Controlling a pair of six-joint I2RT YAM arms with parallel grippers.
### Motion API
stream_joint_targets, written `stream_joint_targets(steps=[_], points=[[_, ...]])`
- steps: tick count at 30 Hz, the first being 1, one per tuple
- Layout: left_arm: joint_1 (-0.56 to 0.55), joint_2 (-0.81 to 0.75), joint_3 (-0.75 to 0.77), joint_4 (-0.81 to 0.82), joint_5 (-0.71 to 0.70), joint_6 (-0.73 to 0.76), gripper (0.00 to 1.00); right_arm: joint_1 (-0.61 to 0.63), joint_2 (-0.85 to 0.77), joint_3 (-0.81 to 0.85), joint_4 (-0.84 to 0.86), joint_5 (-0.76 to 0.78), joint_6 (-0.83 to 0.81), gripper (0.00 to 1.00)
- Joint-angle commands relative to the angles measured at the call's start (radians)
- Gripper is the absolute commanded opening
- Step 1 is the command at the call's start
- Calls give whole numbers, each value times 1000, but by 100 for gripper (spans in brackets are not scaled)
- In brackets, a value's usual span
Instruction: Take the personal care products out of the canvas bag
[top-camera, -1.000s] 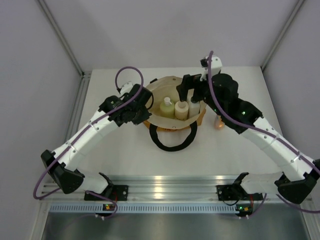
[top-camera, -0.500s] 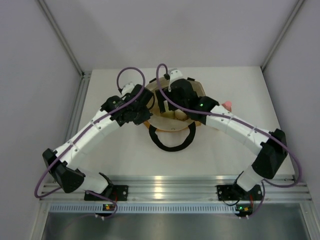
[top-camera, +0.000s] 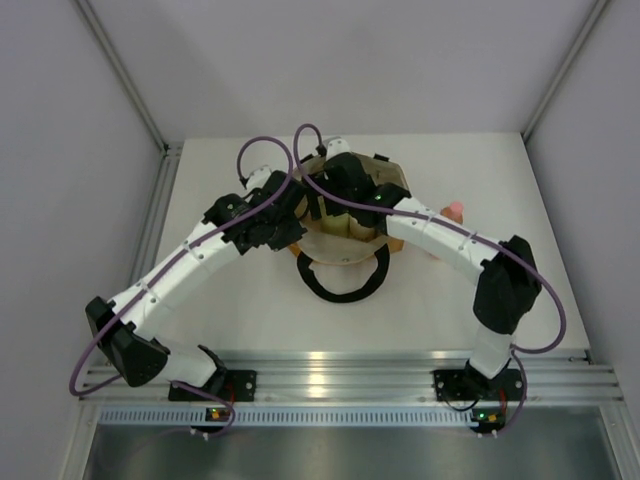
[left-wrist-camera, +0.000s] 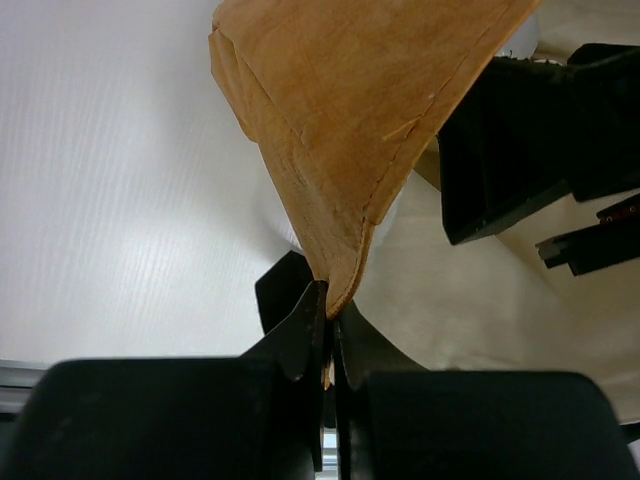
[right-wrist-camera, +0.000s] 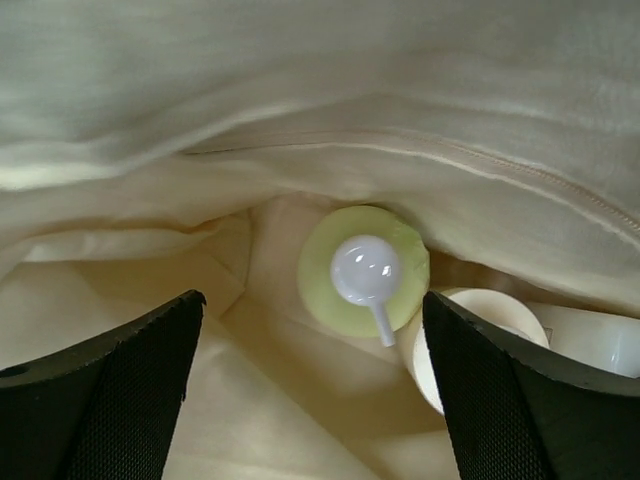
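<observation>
The tan canvas bag (top-camera: 392, 178) stands mid-table with its round mouth up. My left gripper (left-wrist-camera: 331, 312) is shut on the bag's (left-wrist-camera: 350, 120) left rim and holds it taut. My right gripper (right-wrist-camera: 312, 300) is open and reaches down inside the cream lining. The yellow-green bottle with a white pump top (right-wrist-camera: 365, 272) stands upright just ahead, between its fingers. The short cream cylinder (right-wrist-camera: 480, 335) stands against that bottle's right side, by the right finger (right-wrist-camera: 530, 400). An orange bottle with a pink cap (top-camera: 454, 210) is on the table right of the bag, partly behind the right arm.
The bag's black loop handle (top-camera: 345, 285) lies on the table in front of it. Folds of lining (right-wrist-camera: 330, 110) hang close over the bottles. Grey walls enclose the white table (top-camera: 230, 310) on three sides.
The right arm has swung left from the bag's right rim and dipped into its mouth, covering the bottles in the top view. The left gripper has kept its hold.
</observation>
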Motion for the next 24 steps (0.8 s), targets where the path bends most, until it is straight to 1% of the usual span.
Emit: stream_joint_targets(steps=[1,4,7,12,13,16,17,18,20,24], points=[[-3,-30,-7,30,22,14,0,-38,24,33,2,-10,16,87],[-3,-30,-7,30,20,17,0,-51,38,27,2,-24,9,86],[-3,-29,-7,30,23,17,0,-55,66,39,3,-42,-11,82],[-3,-24,-4,31,26,19,0,-68,105,45,10,-53,7,73],[-3,-26,-4,31,26,20,0,-70,109,41,11,-55,11,70],[-3,-35,-4,30,25,20,0,-71,121,35,22,-59,27,65],[-3,-35,-4,30,22,22,0,-71,122,33,20,-62,30,60],[-3,-37,-5,30,20,23,0,-71,125,32,22,-62,31,58],[-3,-38,-4,30,20,26,0,-71,124,23,22,-64,36,55],[-3,-44,-5,28,17,25,0,-70,118,-5,25,-62,44,53]])
